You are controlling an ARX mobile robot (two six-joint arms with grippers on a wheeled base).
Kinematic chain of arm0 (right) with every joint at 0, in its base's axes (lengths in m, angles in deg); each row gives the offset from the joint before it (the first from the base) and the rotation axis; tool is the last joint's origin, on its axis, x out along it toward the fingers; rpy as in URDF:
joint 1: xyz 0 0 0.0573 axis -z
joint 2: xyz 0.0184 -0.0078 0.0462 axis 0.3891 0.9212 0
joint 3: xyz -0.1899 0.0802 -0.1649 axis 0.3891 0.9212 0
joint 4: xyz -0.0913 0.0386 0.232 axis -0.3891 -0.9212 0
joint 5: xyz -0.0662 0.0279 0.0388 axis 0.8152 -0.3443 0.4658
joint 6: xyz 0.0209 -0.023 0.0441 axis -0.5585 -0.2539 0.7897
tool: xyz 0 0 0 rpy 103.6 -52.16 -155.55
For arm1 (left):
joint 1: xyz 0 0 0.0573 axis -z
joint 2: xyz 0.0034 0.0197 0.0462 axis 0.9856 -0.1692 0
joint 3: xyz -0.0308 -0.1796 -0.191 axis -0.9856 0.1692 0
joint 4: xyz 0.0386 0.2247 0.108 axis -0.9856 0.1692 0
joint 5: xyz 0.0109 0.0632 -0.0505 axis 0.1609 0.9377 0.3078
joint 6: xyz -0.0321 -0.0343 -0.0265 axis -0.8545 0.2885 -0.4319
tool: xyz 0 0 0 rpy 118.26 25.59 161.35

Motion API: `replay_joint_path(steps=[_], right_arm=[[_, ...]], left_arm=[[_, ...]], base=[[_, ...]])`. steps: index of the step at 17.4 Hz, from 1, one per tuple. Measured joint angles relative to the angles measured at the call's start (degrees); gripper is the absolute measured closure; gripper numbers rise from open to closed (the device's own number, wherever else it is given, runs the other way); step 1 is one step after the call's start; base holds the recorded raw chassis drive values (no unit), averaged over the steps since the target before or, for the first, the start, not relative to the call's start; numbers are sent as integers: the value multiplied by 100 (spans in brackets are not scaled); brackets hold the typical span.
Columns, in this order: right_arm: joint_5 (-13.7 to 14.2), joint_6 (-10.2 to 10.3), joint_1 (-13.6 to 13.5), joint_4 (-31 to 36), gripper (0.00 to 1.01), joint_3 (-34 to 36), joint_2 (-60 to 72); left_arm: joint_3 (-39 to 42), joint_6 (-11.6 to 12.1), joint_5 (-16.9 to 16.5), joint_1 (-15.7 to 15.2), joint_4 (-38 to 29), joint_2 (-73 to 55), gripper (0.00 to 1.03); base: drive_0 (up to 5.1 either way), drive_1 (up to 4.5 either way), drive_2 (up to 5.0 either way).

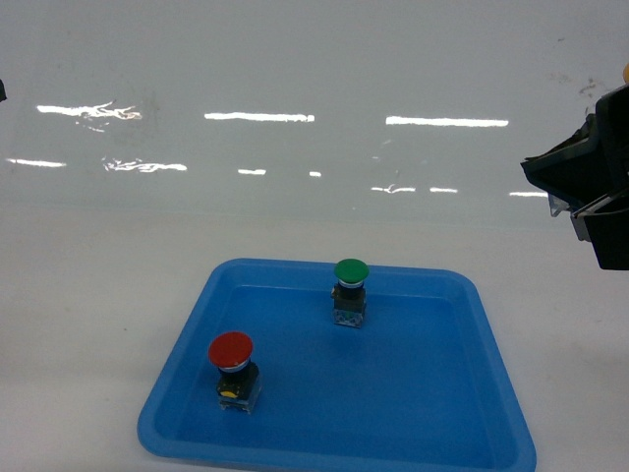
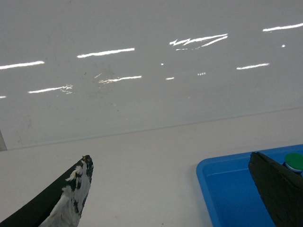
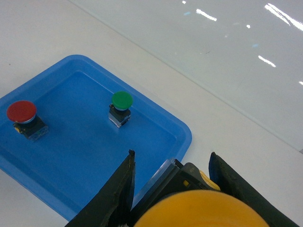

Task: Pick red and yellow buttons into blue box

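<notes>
The red button (image 1: pixel 232 362) (image 3: pixel 22 115) stands upright in the front left of a shallow blue tray (image 1: pixel 452 413). The yellow button (image 3: pixel 203 210) sits between the fingers of my right gripper (image 3: pixel 172 156), which is shut on it and held in the air past the tray's right edge (image 3: pixel 182 142). The head view shows that gripper (image 1: pixel 588 187) at the far right, above the table. My left gripper (image 2: pixel 170 158) is open with nothing in it, over bare table left of the tray's corner (image 2: pixel 213 175). The blue box is out of view.
A green button (image 1: pixel 350 291) (image 3: pixel 121 108) stands upright at the tray's back middle; its cap (image 2: pixel 294 161) peeks past the left gripper's right finger. The white table runs back to a glossy white wall (image 1: pixel 314 118).
</notes>
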Motion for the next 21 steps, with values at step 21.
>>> replay_joint_path(steps=[21], right_arm=[[-212, -490, 1169, -551, 61, 656, -1547]], left_arm=[[0, 0, 0, -2, 2, 0, 5]], base=[[0, 0, 0]])
